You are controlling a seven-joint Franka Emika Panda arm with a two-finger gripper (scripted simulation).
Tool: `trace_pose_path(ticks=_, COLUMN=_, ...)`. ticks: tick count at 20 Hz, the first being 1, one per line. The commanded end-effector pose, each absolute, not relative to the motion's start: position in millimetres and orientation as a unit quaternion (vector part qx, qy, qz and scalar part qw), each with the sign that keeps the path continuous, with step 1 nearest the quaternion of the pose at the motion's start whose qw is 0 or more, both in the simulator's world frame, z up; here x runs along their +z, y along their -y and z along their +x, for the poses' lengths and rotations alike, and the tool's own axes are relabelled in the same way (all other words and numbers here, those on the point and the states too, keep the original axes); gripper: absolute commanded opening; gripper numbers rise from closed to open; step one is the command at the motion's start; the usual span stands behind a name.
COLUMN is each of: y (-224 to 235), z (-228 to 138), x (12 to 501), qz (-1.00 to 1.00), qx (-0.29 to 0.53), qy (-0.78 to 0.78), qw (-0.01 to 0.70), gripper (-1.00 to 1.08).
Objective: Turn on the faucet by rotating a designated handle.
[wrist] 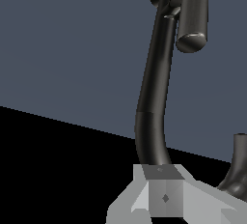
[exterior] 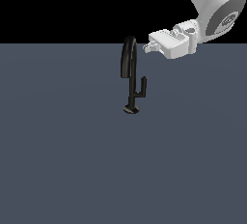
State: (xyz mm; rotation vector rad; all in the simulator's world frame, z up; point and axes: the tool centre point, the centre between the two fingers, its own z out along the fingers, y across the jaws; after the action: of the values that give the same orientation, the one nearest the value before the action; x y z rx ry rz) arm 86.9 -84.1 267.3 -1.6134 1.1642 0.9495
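Gripper (exterior: 146, 48) just beside faucet (exterior: 129, 68) spout top, above handle (exterior: 142, 88); finger spread can't tell.

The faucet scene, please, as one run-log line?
gripper: beside spout top, holding nothing | handle: untouched | faucet: upright
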Motion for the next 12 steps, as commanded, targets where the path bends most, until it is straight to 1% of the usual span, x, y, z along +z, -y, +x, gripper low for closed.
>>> trace_pose_path(ticks=1, y=88.5, z=96.5, x=244.9, qz=-0.614, qx=0.401, qy=-0.49, qw=0.471, gripper=-1.0)
trace_pose_path(ticks=7, y=93.9, z=111.7, x=194.9, qz=-0.529, qx=0.432, qy=-0.526, qw=0.508, gripper=-1.0)
trace_pose_path(ticks=12, y=94.1, z=118.0, x=163.7, qz=-0.474, qx=0.448, qy=-0.545, qw=0.527, gripper=-1.0)
